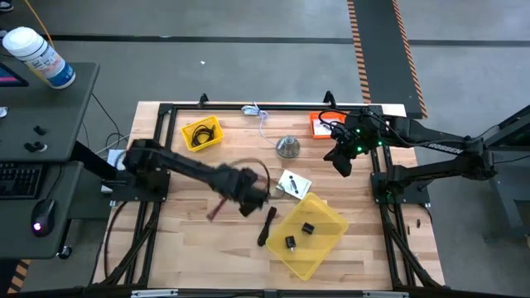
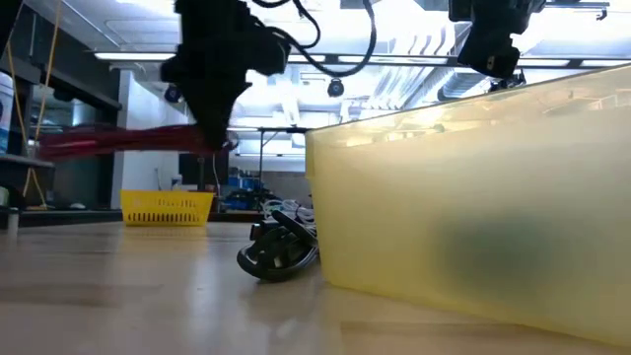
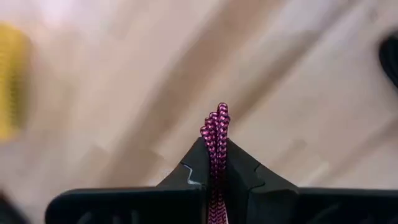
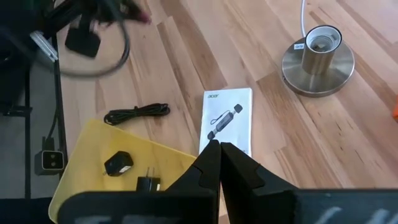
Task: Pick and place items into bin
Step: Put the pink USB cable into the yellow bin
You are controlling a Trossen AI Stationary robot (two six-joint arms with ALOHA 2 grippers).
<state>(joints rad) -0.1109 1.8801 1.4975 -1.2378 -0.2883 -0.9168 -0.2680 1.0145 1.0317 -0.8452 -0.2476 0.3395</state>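
In the high view, a small yellow basket (image 1: 201,133) with a coiled cable sits at upper left of the worktop (image 1: 178,248). Right of it, at frame centre, the left hand (image 1: 245,201) hangs above the boards, pinching the folded maroon braided cord (image 3: 216,134). The left wrist view shows its fingers pressed against the cord on both sides. The low view shows the cord (image 2: 123,141) carried level, well clear of the surface.

Further right, the black cable coil (image 1: 267,225) lies just beside the large yellow bin (image 1: 327,230), and a white instruction card (image 1: 294,184) touches the bin's upper edge. Two small black adapters (image 1: 308,228) lie inside the bin. The silver lamp base (image 1: 287,146) stands above centre. At upper right, the right hand (image 1: 339,161) waits over the worktop, its fingers pressed together and holding nothing.

Risks:
- The folded cord is long and gripped near one end. Its free end could strike the bin wall, tipping the cord outside the bin.
- The braided surface may slip in the pinch during a fast swing.
- The left arm could sweep the cable coil or card aside.

Limits of view: the left arm is blurred in the high view, so the cord's free end is indistinct. In the low view the bin wall hides its contents. A second card is not discernible.
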